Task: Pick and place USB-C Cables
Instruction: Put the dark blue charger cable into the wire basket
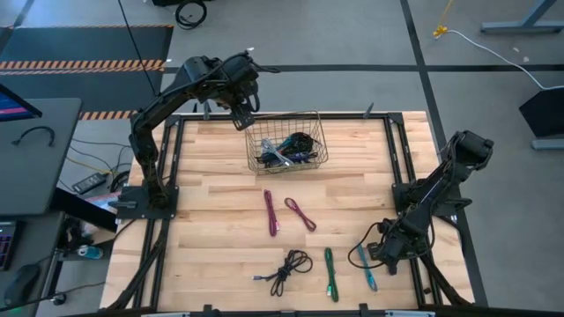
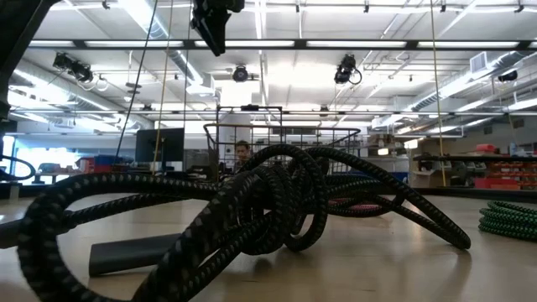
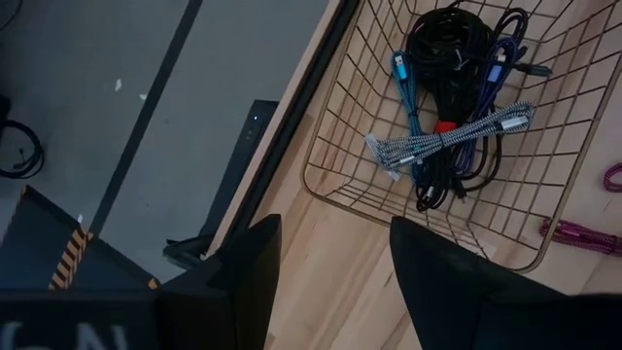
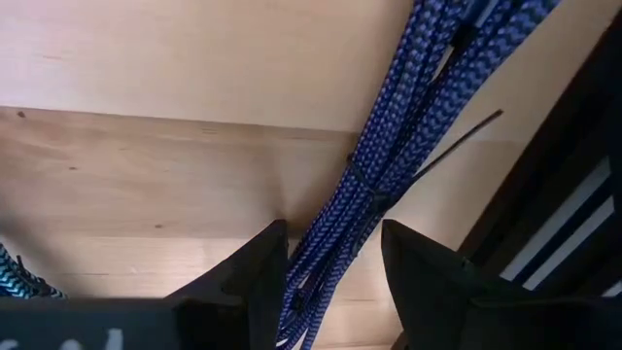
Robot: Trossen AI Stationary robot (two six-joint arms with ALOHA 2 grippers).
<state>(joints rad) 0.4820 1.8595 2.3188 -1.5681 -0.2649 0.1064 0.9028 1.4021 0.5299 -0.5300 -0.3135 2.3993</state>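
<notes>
Several USB-C cables lie on the wooden table: two magenta ones (image 1: 271, 212) (image 1: 300, 213), a black one (image 1: 289, 269), a green one (image 1: 330, 274) and a teal one (image 1: 366, 267). More lie in the wire basket (image 1: 310, 119). My right gripper (image 1: 385, 254) is low at the near right, open. Its fingers stand on either side of a blue braided cable bundle (image 4: 384, 165) that lies flat on the wood. My left gripper (image 1: 246, 120) hangs open, with nothing between its fingers (image 3: 335, 282), high above the basket's far left corner.
The basket (image 3: 330, 190) holds black, blue, teal and grey cables in a heap. A dark frame rail (image 4: 554, 224) runs close beside the blue bundle at the table's right edge. In the low view the black cable (image 2: 252, 210) fills the foreground and the green one (image 2: 508, 220) lies right.
</notes>
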